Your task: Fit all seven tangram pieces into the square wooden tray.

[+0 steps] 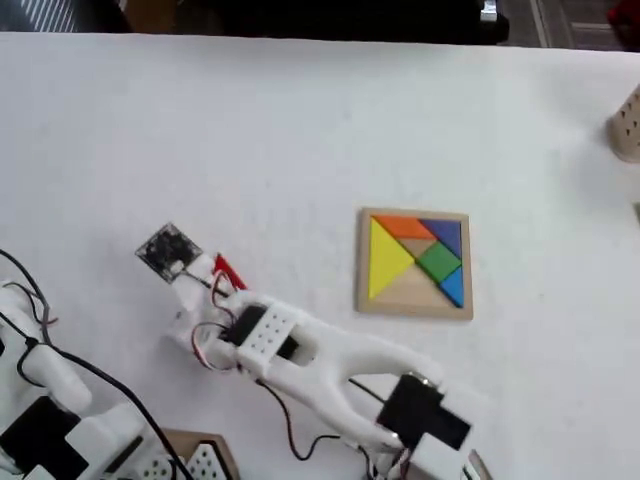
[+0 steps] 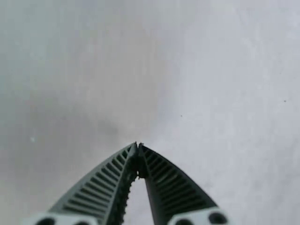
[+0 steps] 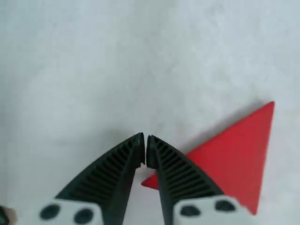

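High view: the square wooden tray (image 1: 414, 312) lies on the white table (image 1: 300, 130), holding coloured pieces with a bare wooden patch toward its near edge; the red triangle (image 1: 227, 271) lies well apart from it, by the tip of the right arm (image 1: 330, 355).

Left wrist view: the left end effector (image 2: 137, 146) is closed on nothing above bare table.

Right wrist view: the right end effector (image 3: 145, 139) is closed and empty, just beside the triangle's edge; the step in hand looks like fetching this last piece; next it must open, straddle the triangle, close, and carry it to the gap.
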You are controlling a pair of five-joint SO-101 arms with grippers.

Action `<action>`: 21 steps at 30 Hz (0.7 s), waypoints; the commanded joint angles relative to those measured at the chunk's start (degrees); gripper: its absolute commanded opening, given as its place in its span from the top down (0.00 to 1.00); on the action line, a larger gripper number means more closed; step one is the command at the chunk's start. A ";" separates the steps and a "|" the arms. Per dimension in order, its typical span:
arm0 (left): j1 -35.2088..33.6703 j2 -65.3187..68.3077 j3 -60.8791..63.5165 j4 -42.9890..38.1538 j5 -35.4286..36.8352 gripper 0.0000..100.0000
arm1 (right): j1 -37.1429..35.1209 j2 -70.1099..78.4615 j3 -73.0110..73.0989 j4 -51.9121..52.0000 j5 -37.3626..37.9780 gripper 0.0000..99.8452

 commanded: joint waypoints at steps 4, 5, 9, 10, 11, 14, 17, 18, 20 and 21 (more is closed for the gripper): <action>1.27 -0.31 -0.35 -1.32 1.23 0.98 | 2.24 1.89 -1.58 1.01 -0.18 0.98; 1.27 -0.31 -0.35 -1.32 1.23 0.98 | 3.12 1.89 -1.67 2.24 0.00 0.98; 1.27 -0.31 0.53 -2.73 1.23 0.98 | 7.43 1.63 -1.93 7.08 0.09 0.98; 1.27 -0.31 0.97 -3.34 1.23 0.98 | 8.40 1.45 -1.93 7.96 0.18 0.98; 1.27 -0.31 1.14 -3.96 1.23 0.98 | 9.27 1.45 -2.20 8.66 0.18 0.98; 1.27 -0.31 1.14 -4.04 1.23 0.98 | 11.56 1.63 -3.69 13.05 0.18 0.98; 1.27 -0.31 1.14 -3.96 1.23 0.98 | 14.02 1.36 -4.66 18.07 0.18 0.98; 1.27 -0.31 1.14 -3.96 1.23 0.98 | 14.90 1.36 -4.75 19.30 0.18 0.98; 1.27 -0.31 1.14 -3.87 1.23 0.98 | 16.92 1.27 -4.75 20.79 0.26 0.98; 1.27 -0.31 1.14 -3.87 1.23 0.98 | 17.89 1.27 -4.75 21.14 0.26 0.98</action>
